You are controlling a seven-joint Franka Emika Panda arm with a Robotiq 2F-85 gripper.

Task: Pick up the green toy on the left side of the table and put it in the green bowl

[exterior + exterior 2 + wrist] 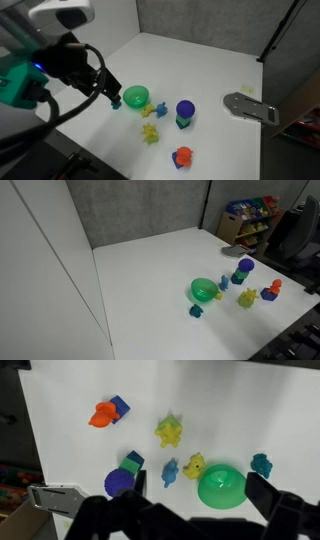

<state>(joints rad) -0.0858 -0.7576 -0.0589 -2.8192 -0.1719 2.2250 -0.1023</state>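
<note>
The green toy [262, 464] is a tiny teal lump lying on the white table just beside the green bowl [222, 487]. It also shows in both exterior views [116, 101] [196, 311], next to the bowl [135, 97] [205, 290]. My gripper [199, 482] is open and empty, hovering above the table with its fingers either side of the bowl in the wrist view. In an exterior view the gripper [108, 92] hangs well above the toy and bowl.
Near the bowl are a small blue toy [170, 468], a yellow toy [194, 465], a yellow-green toy [170, 430], a blue ball on a green base [120, 482] and an orange toy [102, 414]. A grey metal piece [250, 107] lies further off.
</note>
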